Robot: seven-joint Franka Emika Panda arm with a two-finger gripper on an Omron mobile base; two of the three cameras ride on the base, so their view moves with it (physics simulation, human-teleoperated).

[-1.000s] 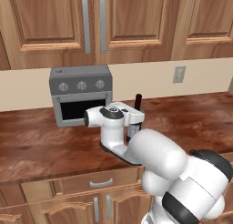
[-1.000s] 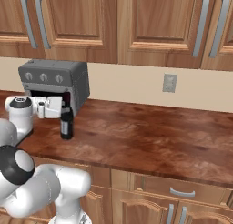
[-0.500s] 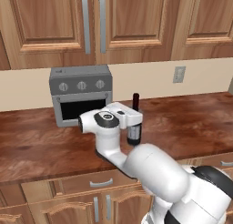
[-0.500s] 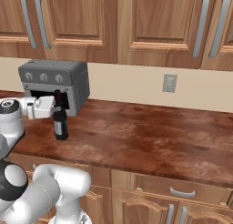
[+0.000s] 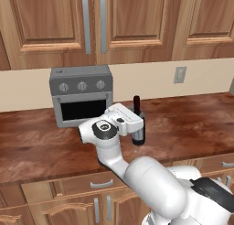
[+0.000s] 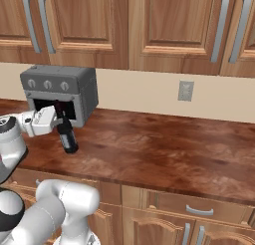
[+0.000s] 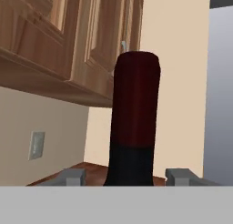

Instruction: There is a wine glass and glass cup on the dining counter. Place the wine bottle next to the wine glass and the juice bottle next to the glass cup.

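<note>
Your hand is closed on the wine bottle, gripping it on the neck and shoulder. In the left base view the white hand body covers the bottle's left side, so you see only the red top poking above it and the dark lower body below, with much of the pale label showing. In the right base view the wine bottle leans, its top tilted toward the toaster oven and its base swung out to the right; the hand holds it from the left. From these angles you cannot tell for sure whether the base touches the table or hangs just above it, though the tilt and the shadow under it suggest it is lifted.

The bottle sits just in front of the grey toaster oven, at that oven's right front corner, on the narrow wood table backed by cabinets. A wall outlet lies well to the right.

In the hand view the wine bottle stands dead centre and very close: red capsule above, black glass below, its lower part cut off by the frame. The two fingertips flank it low down — the contact itself is out of sight. The outlet shows at far left.
</note>
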